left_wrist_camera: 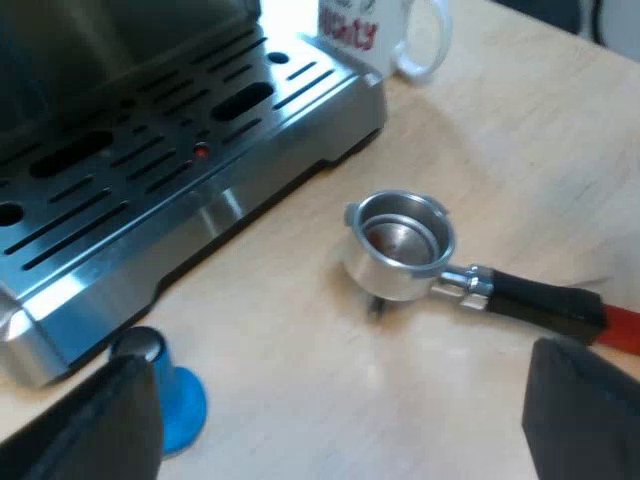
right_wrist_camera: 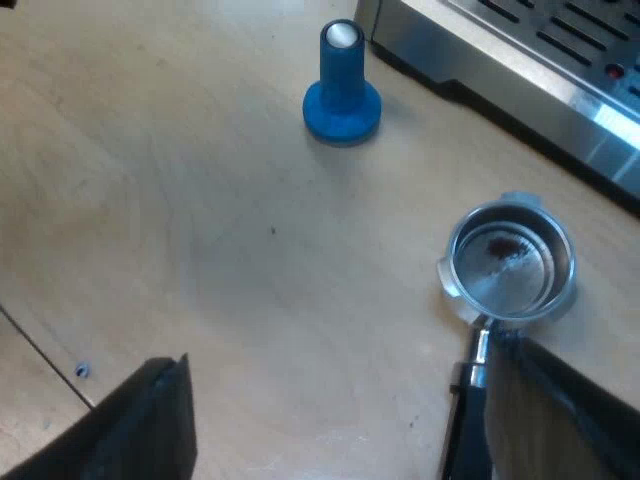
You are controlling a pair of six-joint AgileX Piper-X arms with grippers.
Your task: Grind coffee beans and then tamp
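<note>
The metal holder (left_wrist_camera: 400,245) lies loose on the wooden table (left_wrist_camera: 300,360), its basket facing up with a few dark grounds inside. Its dark handle (left_wrist_camera: 545,300) ends in red (left_wrist_camera: 622,327). My left gripper (left_wrist_camera: 340,440) hovers open above the table, with the holder just beyond its fingertips and the blue tamper (left_wrist_camera: 172,395) close to one finger (left_wrist_camera: 95,425). My right gripper (right_wrist_camera: 340,430) is open too. The holder's basket (right_wrist_camera: 510,265) sits ahead of it, and the handle (right_wrist_camera: 465,425) runs in close beside one finger (right_wrist_camera: 570,415). The blue tamper (right_wrist_camera: 342,85) stands upright farther off.
The espresso machine's slotted steel drip tray (left_wrist_camera: 170,160) sits close to the holder and tamper, and its edge (right_wrist_camera: 540,75) also shows beyond the basket. A white mug (left_wrist_camera: 385,35) with red lettering stands past the tray's corner. Bare wooden table (right_wrist_camera: 180,230) stretches between the tamper and my right gripper.
</note>
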